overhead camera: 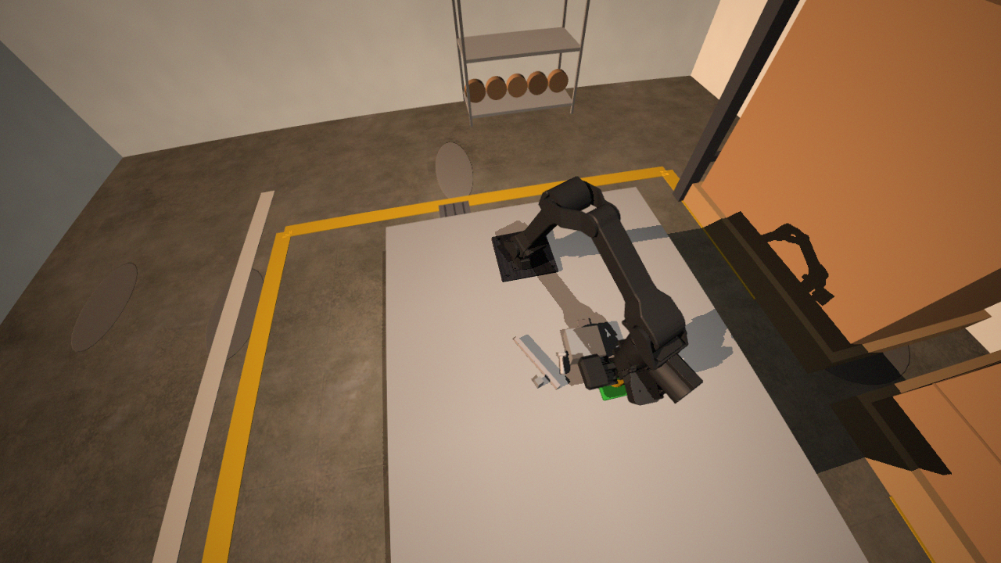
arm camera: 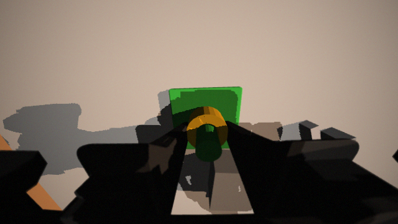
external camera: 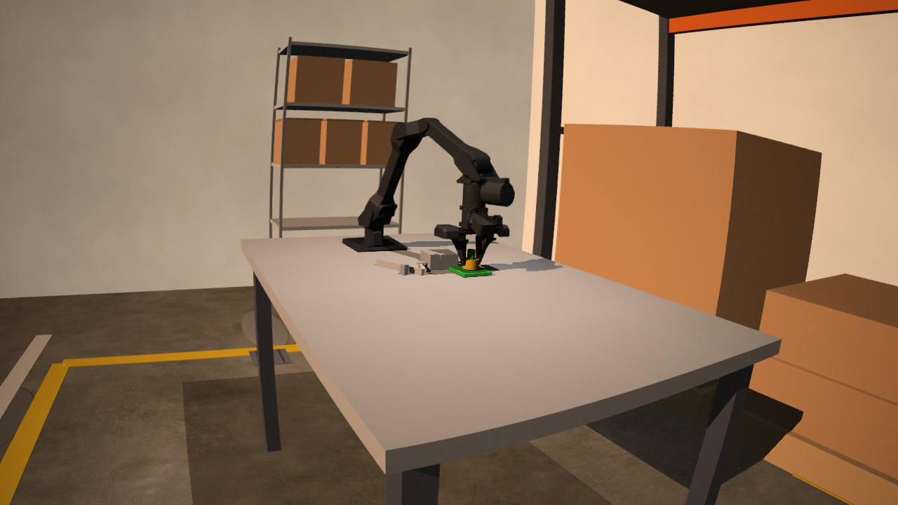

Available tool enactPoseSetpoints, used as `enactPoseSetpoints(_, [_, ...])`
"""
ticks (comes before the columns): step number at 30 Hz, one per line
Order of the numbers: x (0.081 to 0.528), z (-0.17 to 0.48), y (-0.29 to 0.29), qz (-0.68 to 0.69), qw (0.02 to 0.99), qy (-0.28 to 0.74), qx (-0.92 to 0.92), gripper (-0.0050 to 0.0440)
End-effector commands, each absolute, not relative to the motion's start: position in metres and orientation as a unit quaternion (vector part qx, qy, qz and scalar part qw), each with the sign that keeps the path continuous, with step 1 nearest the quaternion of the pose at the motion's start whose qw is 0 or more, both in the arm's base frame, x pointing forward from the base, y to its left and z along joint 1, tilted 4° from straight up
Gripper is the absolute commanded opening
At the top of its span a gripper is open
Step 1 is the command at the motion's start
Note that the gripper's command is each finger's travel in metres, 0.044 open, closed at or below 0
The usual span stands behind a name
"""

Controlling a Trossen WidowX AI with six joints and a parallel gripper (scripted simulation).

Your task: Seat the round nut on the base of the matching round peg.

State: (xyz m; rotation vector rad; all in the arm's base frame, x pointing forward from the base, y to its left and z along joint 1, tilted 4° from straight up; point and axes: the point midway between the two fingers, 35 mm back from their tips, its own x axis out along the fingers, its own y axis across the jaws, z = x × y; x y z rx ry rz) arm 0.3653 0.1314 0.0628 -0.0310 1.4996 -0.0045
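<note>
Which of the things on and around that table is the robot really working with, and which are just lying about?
In use:
- orange round nut, in the gripper
- green peg
- green base

Lying about:
- grey blocks
- shelf rack
- big cartons

no text, label, brand, number or sign can be read on anything here.
</note>
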Motion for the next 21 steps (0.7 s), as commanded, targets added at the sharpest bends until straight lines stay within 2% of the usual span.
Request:
enactPoseSetpoints(1, [0.3690, 0.0704, 0.1322, 0.002, 0.740, 0.672, -0.012, -0.0050])
enactPoseSetpoints(11, [0.3687, 0.0735, 0.1327, 0.002, 0.742, 0.670, -0.010, -0.0050])
enactPoseSetpoints(12, [0.3687, 0.0735, 0.1327, 0.002, 0.742, 0.670, -0.010, 0.0024])
enactPoseSetpoints(13, [0.3687, 0.0735, 0.1327, 0.002, 0.742, 0.670, -0.010, 0.0048])
enactPoseSetpoints(15, [0.3687, 0.0735, 0.1327, 0.002, 0.742, 0.670, -0.010, 0.0048])
enactPoseSetpoints(21, [0.3687, 0.0735, 0.1327, 0.002, 0.742, 0.670, -0.010, 0.0192])
